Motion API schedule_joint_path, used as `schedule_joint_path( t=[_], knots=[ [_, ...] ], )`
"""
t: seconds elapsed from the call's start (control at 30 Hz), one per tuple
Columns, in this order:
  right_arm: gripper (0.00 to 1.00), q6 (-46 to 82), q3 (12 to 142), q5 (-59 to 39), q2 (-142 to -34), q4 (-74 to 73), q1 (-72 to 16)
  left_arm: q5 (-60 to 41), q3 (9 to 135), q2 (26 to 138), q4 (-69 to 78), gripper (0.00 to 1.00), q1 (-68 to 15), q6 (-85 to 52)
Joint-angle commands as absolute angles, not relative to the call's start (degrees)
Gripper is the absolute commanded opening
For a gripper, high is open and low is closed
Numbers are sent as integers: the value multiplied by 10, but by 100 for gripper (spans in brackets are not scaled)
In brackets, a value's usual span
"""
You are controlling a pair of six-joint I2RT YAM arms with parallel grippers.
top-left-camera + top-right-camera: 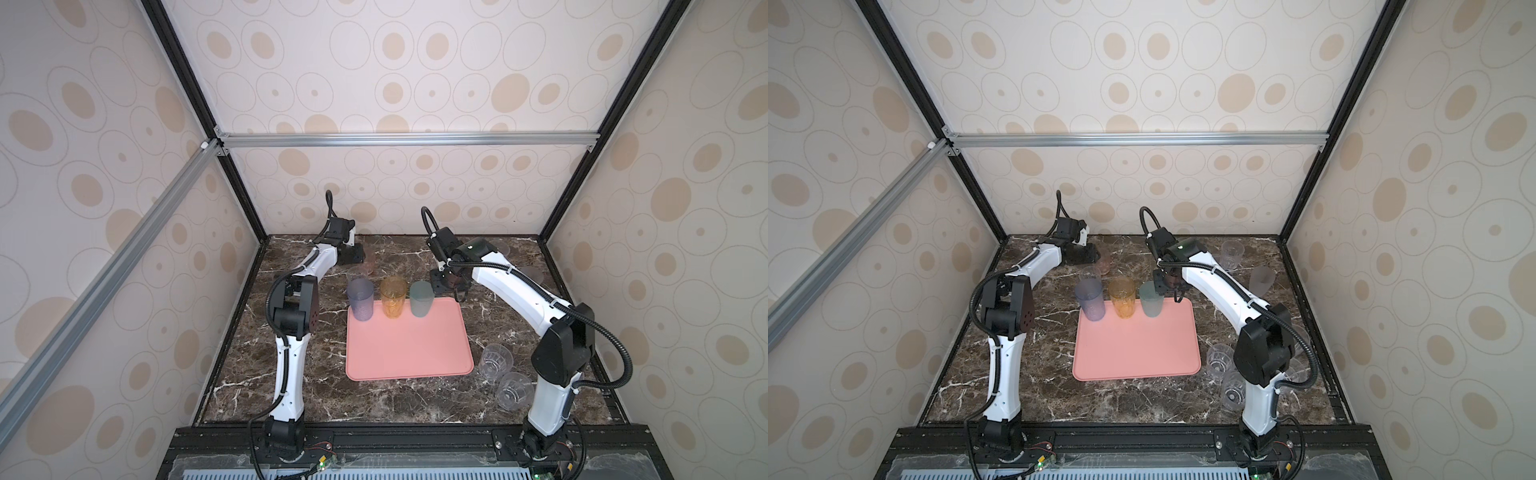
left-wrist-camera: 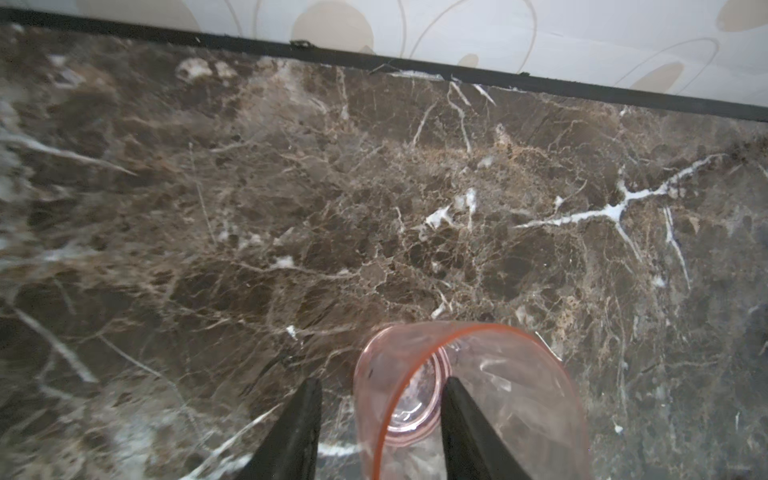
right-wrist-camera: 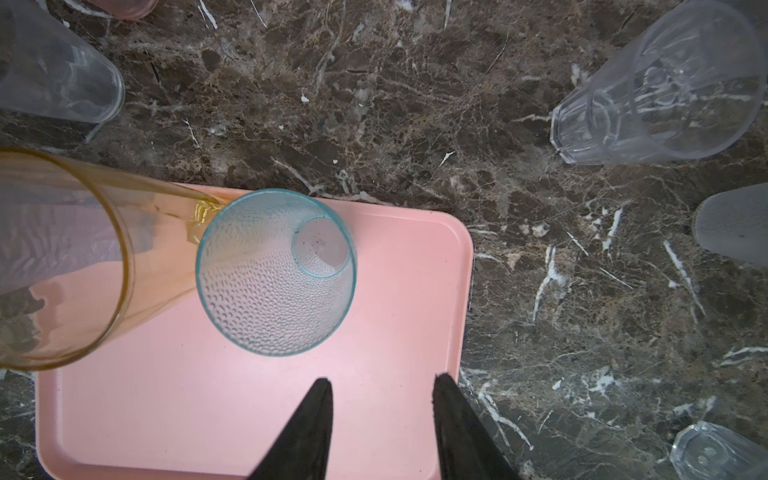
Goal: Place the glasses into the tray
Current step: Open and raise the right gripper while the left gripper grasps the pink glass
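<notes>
A salmon-pink tray lies mid-table. Along its far edge stand a grey-blue glass, an amber glass and a teal glass. A shorter pink glass stands on the table behind them, near the back wall. My left gripper is open astride its rim, one finger inside the glass and one outside, with a gap to the wall. My right gripper hangs open and empty over the tray's far right corner, beside the teal glass.
Clear glasses stand around: one behind the grey-blue glass, one at the back right, a frosted one beside my right arm, and two faceted ones right of the tray. Patterned walls enclose the marble table.
</notes>
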State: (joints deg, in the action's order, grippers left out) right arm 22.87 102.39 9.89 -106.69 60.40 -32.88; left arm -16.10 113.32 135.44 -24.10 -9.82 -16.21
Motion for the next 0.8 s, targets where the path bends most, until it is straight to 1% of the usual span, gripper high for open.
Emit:
schedule_joint_path(
  t=[0.0, 0.13, 0.27, 0.4, 0.53, 0.6, 0.67, 0.77],
  knots=[
    [43, 232, 1015, 108, -1048, 612, -327, -146, 1161, 1368, -253, 35, -101, -166],
    [43, 232, 1013, 111, -1045, 612, -326, -134, 1148, 1353, -246, 16, -101, -169],
    [43, 232, 1017, 109, -1045, 612, -327, -130, 1135, 1325, -232, 6, -102, -174],
    [43, 235, 1033, 106, -1040, 615, -327, -134, 1118, 1276, -220, 1, -105, -190],
    [43, 246, 1054, 99, -1022, 601, -337, -120, 1057, 1187, -173, 0, -121, -218],
    [43, 252, 1062, 101, -1011, 583, -352, -106, 1021, 1141, -148, 0, -137, -234],
    [44, 255, 1072, 116, -1001, 564, -372, -65, 982, 1094, -131, 0, -164, -255],
    [47, 252, 1087, 142, -988, 537, -400, -31, 937, 1044, -109, 0, -210, -292]
  ],
)
